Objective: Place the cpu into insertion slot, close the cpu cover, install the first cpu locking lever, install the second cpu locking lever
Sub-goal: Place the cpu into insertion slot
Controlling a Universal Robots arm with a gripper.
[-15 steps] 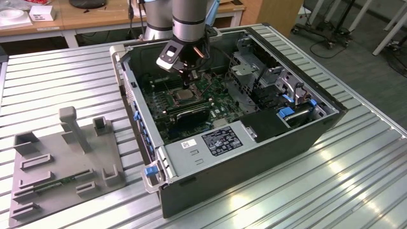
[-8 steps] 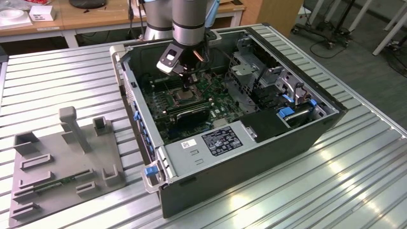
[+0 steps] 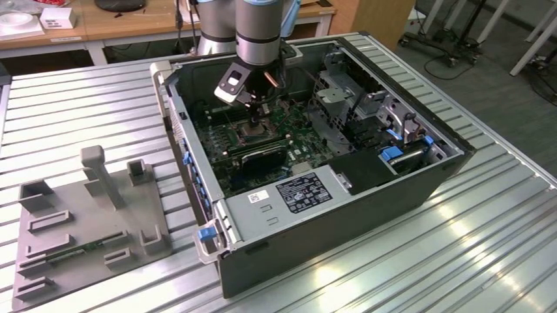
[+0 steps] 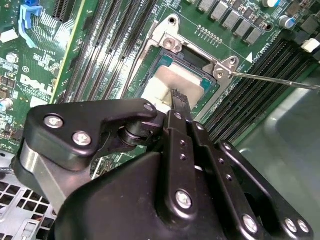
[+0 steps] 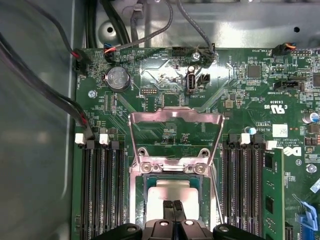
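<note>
Overhead light is glaring in pale streaks off the ribbed table [image 3: 474, 261], strongest toward its edge at the exterior view's right. The open computer case [image 3: 366, 218] is shading its own interior. In both wrist views the motherboard [image 5: 165, 80] is showing patches of glare. The cpu [image 5: 172, 190] is gleaming pale, and the black gripper [image 4: 177, 100] is catching soft highlights.

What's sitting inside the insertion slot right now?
The cpu lies in the insertion slot, cpu cover raised open. The hand hides one edge of the cpu, so full seating cannot be confirmed.
</note>
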